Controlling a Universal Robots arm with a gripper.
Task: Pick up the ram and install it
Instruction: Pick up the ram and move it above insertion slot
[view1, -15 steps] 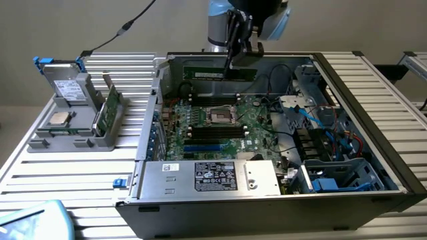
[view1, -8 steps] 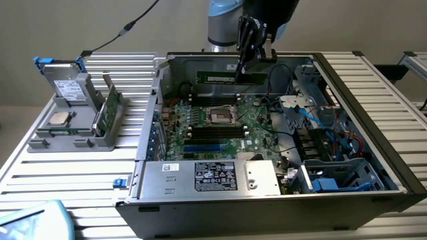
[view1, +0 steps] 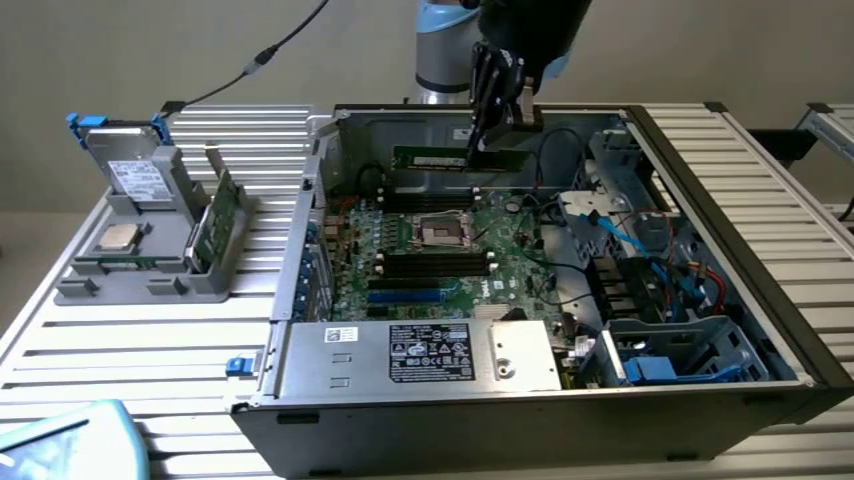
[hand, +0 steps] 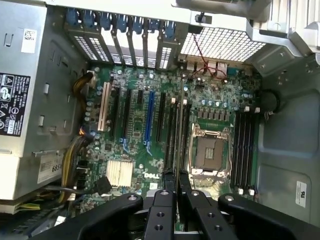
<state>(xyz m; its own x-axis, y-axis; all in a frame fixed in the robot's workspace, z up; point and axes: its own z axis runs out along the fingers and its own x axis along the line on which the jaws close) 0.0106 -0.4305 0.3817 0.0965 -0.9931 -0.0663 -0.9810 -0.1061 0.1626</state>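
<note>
Ram in tool, above motherboard

Space over square silver CPU socket is left open; blocked beyond it by thin green ram, at ext. view's right by blue cables.

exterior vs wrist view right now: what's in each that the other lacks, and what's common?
Exterior: the ram side-on, clamped near its middle by the gripper above the open case; a grey parts holder with a green card at the exterior view's left.
Wrist: perforated vent grille, yellow cable bundle.
Both: motherboard, empty CPU socket, power supply.
</note>
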